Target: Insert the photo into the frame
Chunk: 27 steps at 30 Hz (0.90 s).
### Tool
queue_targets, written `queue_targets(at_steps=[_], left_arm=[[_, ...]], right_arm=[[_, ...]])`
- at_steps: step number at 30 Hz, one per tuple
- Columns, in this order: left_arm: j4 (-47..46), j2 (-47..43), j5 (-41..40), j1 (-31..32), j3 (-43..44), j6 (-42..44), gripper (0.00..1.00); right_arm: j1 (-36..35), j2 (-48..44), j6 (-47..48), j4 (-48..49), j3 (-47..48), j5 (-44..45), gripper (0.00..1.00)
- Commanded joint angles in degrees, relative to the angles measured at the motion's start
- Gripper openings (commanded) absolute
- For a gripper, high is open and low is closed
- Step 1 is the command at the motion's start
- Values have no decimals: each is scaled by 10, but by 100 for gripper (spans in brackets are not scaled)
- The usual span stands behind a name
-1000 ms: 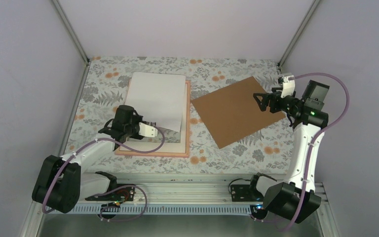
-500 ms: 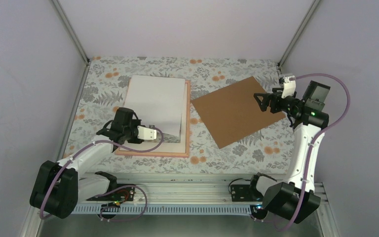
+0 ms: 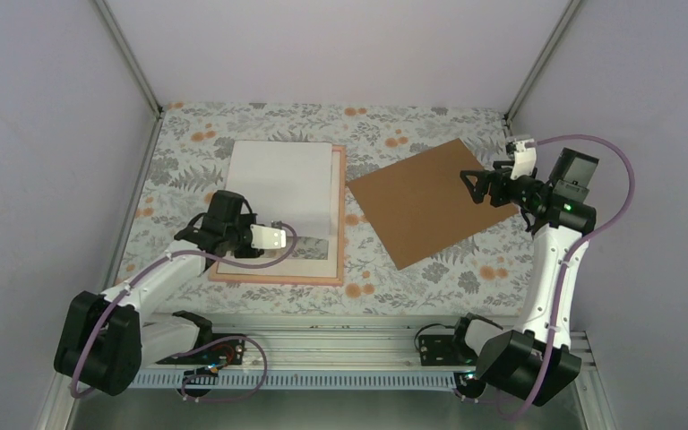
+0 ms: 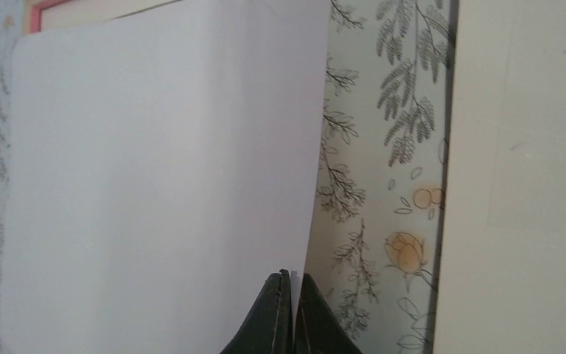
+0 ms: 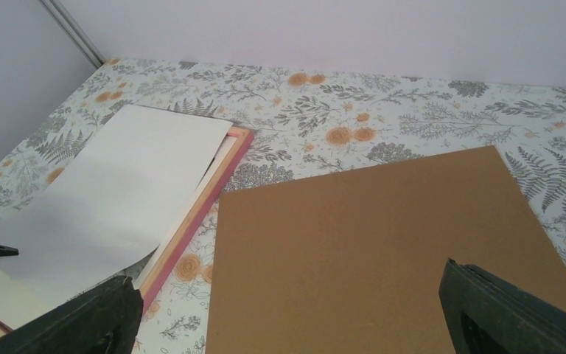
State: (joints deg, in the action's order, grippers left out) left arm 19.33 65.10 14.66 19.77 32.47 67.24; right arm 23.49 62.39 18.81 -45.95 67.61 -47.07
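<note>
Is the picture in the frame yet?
Nearly. The frame lies open, its brown board set aside. The left pincer pinches the photo by its near edge, white back up, over the frame. Not yet flat or let go. The right pincer hangs open above the board.

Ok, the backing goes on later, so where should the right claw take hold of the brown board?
Likely its right-hand edge, coming in low from the right. The brown board lies flat on the table, so only the rim can be pinched, and the open right claw hovers over that edge.
</note>
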Motion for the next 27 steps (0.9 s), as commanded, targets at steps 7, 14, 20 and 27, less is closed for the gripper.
queue_targets(at_steps=[7, 14, 20, 27], left_arm=[[3, 13, 27, 3, 36, -2, 2], [4, 24, 20, -4, 73, -8, 2], [-38, 46, -12, -5, 90, 1, 2], [-67, 64, -43, -5, 107, 20, 2]], right_arm=[[11, -11, -5, 5, -5, -18, 100], [12, -11, -5, 7, -7, -20, 100], [13, -14, -5, 7, -8, -21, 100], [14, -14, -5, 6, -9, -22, 100]])
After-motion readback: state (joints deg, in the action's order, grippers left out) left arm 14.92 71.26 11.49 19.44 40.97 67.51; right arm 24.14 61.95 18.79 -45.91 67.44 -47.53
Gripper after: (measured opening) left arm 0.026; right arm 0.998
